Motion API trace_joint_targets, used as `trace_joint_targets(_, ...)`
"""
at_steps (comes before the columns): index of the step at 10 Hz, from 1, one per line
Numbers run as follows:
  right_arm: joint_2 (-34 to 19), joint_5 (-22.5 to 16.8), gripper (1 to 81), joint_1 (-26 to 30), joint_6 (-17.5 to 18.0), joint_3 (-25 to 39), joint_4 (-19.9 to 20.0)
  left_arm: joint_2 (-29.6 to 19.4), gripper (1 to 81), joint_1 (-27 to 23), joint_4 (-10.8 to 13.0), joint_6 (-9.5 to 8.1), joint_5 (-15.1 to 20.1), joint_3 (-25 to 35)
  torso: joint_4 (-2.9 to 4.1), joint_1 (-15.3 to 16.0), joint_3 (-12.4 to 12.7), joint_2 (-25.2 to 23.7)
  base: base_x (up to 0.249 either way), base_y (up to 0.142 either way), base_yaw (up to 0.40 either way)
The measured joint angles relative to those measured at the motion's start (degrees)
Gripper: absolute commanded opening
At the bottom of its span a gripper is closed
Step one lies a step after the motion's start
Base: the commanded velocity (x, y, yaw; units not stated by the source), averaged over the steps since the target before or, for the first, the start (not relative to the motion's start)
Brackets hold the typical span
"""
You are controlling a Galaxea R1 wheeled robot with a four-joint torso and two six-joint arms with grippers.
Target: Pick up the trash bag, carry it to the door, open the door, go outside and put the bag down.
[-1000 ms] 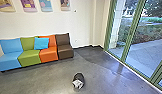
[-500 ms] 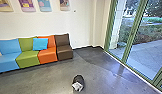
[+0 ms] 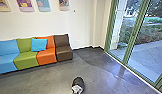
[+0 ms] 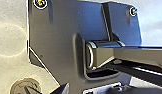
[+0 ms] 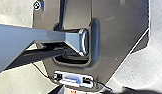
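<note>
Grey floor point(image 3: 47, 78) runs to green-framed glass point(image 3: 148, 55) at right, which stands between it and the paving outside point(image 3: 147, 51). Dark trash bag point(image 3: 78, 82) lies on the floor ahead, apart from both claws, long axis running roughly away from the robot, white end nearer; can't tell either claw's opening or grip. Multicoloured sofa point(image 3: 46, 57) at left, blue cushion point(image 3: 39, 44) on it.

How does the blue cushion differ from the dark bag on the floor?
The cushion is plain light blue; the bag is dark with a whitish patch at its near end. The cushion is squarish with corners, the bag rounded. The cushion leans upright on the seats, while the bag lies on the floor. Both are indoors.
</note>
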Motion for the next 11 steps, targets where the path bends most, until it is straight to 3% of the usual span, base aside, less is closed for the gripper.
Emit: trace_joint_targets(11,1.63,0.02,81.1,-0.02,-0.18,-0.22,-0.13,0.01,81.1,0.0,0.0,0.0,-0.04,0.0,0.0,0.0,0.0,0.0,0.134,0.0,0.0)
